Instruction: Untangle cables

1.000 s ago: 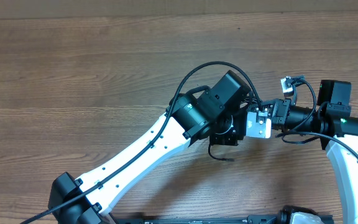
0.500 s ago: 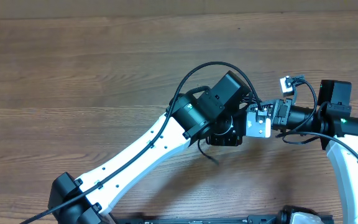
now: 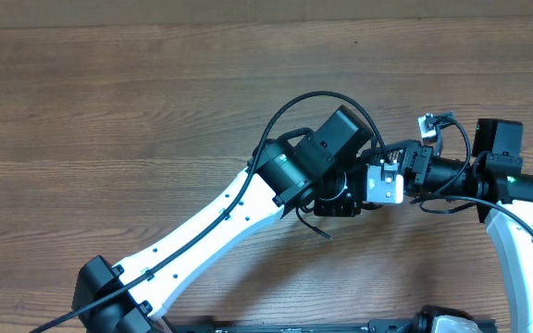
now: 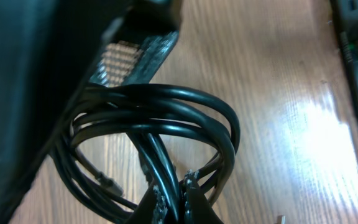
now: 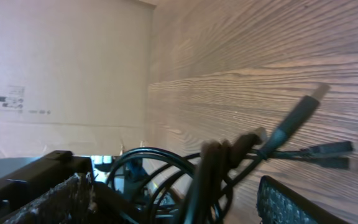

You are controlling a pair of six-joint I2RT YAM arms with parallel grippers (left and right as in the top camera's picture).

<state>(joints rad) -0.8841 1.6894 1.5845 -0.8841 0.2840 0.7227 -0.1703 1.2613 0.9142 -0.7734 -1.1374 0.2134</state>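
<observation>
A: Where are your cables right now?

B: Over the table, right of centre, caught between your two wrists. From overhead the arms hide most of them. Only one loose end pokes out on the near side.

A: And your left gripper?

B: Clenched. Its tips pinch a couple of strands right where the loops cross, so I'd say you're anchoring the knot there.

A: The right gripper?

B: Released. Its pads sit wide apart with the bundle running between them, and as far as I can see it touches neither. A silver-tipped plug juts out past them, free.

A: So why that pose?

B: My guess is you've lined it up to take one strand and draw it away while the left grips. Choose carefully: close on the whole bundle and you'll likely only tighten the tangle.
</observation>
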